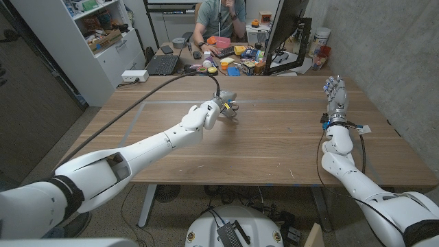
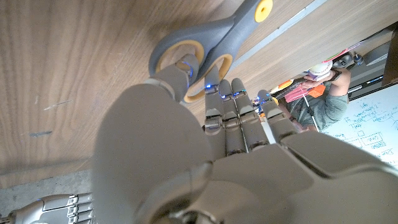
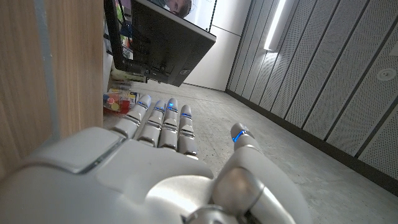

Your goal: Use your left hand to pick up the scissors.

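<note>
Where the left robot hand [image 1: 221,110] reaches over the middle of the counter [image 1: 274,147], its fingers [image 2: 238,118] curl down around the grey and yellow handles of the scissors [image 2: 205,43], a fingertip in one loop. The scissors are held in that hand. The right robot hand [image 1: 335,96] stands on its edge near the counter's right side, fingers straight and close together, holding nothing. A person [image 1: 219,20] sits behind the counter.
</note>
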`<state>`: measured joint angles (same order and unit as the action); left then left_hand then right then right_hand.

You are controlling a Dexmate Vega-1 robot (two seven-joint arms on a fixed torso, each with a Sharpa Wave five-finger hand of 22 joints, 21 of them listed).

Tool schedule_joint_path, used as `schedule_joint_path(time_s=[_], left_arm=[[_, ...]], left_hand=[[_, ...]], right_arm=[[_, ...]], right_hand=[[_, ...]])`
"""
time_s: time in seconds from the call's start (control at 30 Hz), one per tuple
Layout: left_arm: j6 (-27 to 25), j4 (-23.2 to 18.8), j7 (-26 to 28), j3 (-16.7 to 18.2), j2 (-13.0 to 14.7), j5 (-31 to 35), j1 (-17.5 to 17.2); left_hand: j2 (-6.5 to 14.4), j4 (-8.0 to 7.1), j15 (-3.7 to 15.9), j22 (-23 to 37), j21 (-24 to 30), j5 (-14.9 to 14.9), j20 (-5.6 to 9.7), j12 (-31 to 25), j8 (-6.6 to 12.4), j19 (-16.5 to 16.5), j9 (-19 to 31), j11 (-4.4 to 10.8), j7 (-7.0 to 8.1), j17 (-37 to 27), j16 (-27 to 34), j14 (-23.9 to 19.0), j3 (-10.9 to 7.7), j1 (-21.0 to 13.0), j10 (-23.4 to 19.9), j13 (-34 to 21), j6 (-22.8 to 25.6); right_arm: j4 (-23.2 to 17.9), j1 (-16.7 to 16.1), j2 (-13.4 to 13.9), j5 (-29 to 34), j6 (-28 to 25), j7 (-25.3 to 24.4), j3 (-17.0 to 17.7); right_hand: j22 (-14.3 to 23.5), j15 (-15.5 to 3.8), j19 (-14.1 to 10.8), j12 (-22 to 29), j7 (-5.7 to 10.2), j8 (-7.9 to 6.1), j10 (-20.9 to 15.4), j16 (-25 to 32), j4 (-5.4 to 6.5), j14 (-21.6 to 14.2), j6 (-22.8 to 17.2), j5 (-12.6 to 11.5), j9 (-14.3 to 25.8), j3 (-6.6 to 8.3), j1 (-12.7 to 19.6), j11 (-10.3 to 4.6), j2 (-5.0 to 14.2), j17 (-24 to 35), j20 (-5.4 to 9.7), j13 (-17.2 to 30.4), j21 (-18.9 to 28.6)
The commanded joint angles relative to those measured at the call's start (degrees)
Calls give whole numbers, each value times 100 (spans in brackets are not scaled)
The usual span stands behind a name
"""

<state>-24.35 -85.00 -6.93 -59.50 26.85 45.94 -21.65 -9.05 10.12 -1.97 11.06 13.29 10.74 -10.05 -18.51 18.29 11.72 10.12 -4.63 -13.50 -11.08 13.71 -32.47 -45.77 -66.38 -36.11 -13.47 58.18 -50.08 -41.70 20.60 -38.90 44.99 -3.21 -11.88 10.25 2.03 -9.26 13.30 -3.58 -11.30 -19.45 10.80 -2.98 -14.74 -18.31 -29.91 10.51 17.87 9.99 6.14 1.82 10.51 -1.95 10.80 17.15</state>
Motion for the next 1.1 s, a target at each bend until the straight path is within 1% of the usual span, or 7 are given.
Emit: schedule_joint_path(time_s=[0.03,0.13,0.27,0.57,0.73,0.83,1.1], left_arm=[[27,-156,29,139,104,-122,93],[10,-285,17,175,166,-105,98],[-74,-464,-50,239,221,-55,122],[-48,-618,-125,332,304,-5,178],[-22,-686,-126,397,329,-5,191],[60,-727,-108,451,374,-23,209],[168,-870,-205,599,478,-64,273]], left_hand=[[1,-26,-23,6,7,22,13,28,1519,18,1066,619,197,-16,-23,-24,-208,63,-692,-35,1943],[-14,-23,-26,4,11,27,26,19,1561,39,1108,631,198,-16,-16,-55,-238,86,-724,-47,1961],[-22,-20,-31,2,8,29,23,16,1590,36,1138,629,198,-17,-11,-76,-262,100,-742,-56,1970],[-35,-15,-42,0,0,34,14,12,1650,31,1210,607,196,-17,-24,-69,-324,133,-770,-76,1972],[-39,-12,-56,0,-7,36,6,21,1676,21,1248,556,196,-17,-31,-65,-358,150,-759,-87,1960],[-42,-11,-59,-1,-3,37,-2,24,1690,34,1272,550,196,-17,-33,-68,-380,161,-758,-94,1947],[-48,-8,-65,-2,-4,41,-8,26,1727,42,1328,548,196,-17,-37,-78,-433,189,-771,-110,1923]], right_arm=[[-332,-16,85,116,-197,-127,-47],[-351,20,84,134,-213,-123,-58],[-370,53,82,171,-207,-146,-65],[-454,86,103,258,-207,-219,-74],[-605,58,169,336,-247,-292,-78],[-687,37,213,385,-280,-328,-84],[-890,-33,288,483,-353,-442,-80]], right_hand=[[32,25,-45,-25,3,2,-13,23,0,-54,-18,-49,22,-23,-45,-23,17,21,-42,28,-8],[31,19,-176,-30,3,6,-7,30,-3,-78,-6,-54,22,-28,-47,-27,17,21,-43,29,27],[31,18,-215,-33,-1,8,-2,32,-6,-88,-1,-57,23,-32,-48,-21,16,21,-65,29,31],[30,16,-222,-34,-7,8,-5,30,-10,-91,1,-63,23,-39,-49,-12,15,22,-72,30,15],[29,19,-218,-34,-9,6,-8,28,-11,-91,-1,-65,23,-43,-51,-14,16,22,-79,30,5],[29,21,-214,-34,-7,4,-10,27,-13,-92,-5,-68,23,-46,-52,-36,16,22,-82,30,-6],[30,24,-207,-34,-7,2,-15,23,-16,-88,-11,-72,23,-51,-54,-18,17,22,-80,30,-24]])
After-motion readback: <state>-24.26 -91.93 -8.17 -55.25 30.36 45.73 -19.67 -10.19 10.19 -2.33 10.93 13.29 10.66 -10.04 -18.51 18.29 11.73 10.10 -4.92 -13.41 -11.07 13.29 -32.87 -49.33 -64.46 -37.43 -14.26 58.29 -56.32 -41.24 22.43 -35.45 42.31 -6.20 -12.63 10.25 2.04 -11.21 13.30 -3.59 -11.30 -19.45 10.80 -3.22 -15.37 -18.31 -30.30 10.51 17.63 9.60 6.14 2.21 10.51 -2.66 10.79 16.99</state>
